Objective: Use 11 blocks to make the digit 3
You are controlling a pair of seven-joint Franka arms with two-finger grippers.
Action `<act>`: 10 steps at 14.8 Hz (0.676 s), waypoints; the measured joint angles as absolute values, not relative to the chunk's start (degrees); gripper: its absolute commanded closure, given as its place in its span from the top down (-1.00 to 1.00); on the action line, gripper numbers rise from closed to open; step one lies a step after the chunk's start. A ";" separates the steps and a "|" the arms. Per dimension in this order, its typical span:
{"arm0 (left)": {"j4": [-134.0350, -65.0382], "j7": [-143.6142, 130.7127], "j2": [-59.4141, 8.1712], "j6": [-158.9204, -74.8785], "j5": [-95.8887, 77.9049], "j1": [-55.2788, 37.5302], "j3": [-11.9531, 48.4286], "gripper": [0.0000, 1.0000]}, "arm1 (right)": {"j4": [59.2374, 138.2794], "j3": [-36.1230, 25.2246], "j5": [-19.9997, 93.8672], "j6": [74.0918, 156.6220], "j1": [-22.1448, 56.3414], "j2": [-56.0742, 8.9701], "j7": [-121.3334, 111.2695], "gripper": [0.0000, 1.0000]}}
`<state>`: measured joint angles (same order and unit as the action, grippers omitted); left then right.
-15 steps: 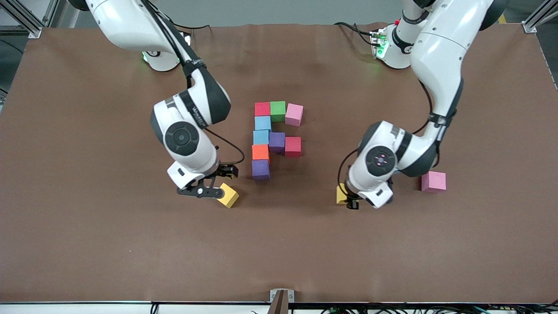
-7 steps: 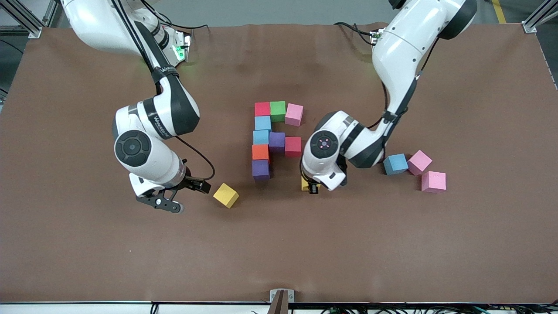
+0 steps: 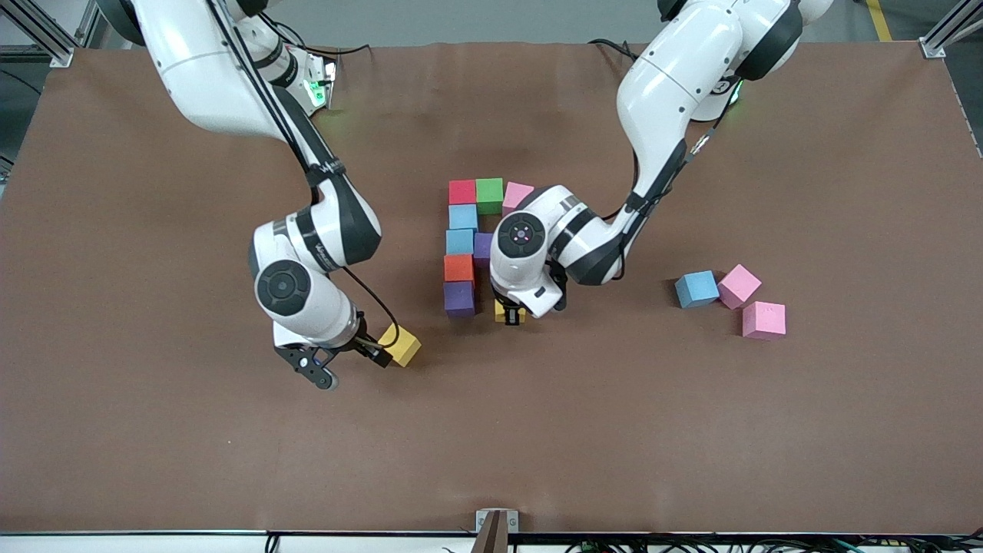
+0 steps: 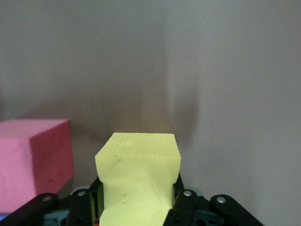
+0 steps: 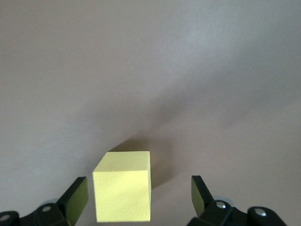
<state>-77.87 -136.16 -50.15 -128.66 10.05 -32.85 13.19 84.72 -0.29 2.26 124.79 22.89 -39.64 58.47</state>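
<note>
Front view: the unfinished digit 3 (image 3: pixel 478 246) lies mid-table, and every place below is given from it. Its showing cubes are a red block (image 3: pixel 462 192), a green block (image 3: pixel 489 193) and a pink block (image 3: pixel 517 196) in the row farthest from the camera, then two blue blocks (image 3: pixel 462 229), an orange block (image 3: pixel 459 268) and a purple block (image 3: pixel 459 299) coming toward the camera. Another purple cube is half covered by the left arm's wrist, and whatever lies under that wrist cannot be made out. The left gripper (image 3: pixel 510 315) is just beside the figure's nearest purple cube, toward the left arm's end, clamped on a yellow block (image 3: pixel 507 311) that is mostly hidden by the hand. The right gripper (image 3: pixel 349 365) hovers toward the right arm's end from the figure, above a loose yellow block (image 3: pixel 402 345). Well apart toward the left arm's end lie a spare blue block (image 3: pixel 696 289) and two spare pink blocks (image 3: pixel 751 304).

Left wrist view: the held yellow block (image 4: pixel 140 181) sits pinched between the dark fingers (image 4: pixel 181 207), its lower part cut off by the frame. A pink cube face (image 4: pixel 33 160) of the figure stands near it, also cut off.

Right wrist view: the loose yellow block (image 5: pixel 123 186) lies between the spread fingers (image 5: pixel 75 197), nearer one finger, with a clear gap to the other; nothing is gripped.
</note>
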 measured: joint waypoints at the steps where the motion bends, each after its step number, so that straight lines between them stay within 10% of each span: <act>1: -77.85 -136.44 -50.22 -128.98 10.05 -33.37 13.19 -0.36 | 84.70 -0.27 2.26 124.95 23.27 -40.41 59.22 0.94; 10: -77.70 -139.47 -50.77 -131.98 10.05 -34.64 13.15 -0.35 | 84.70 -0.26 2.24 128.63 26.15 -43.73 62.81 0.90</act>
<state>-77.70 -139.47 -50.77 -131.98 10.05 -34.64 13.15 84.70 -0.26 2.24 128.63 26.15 -43.73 62.81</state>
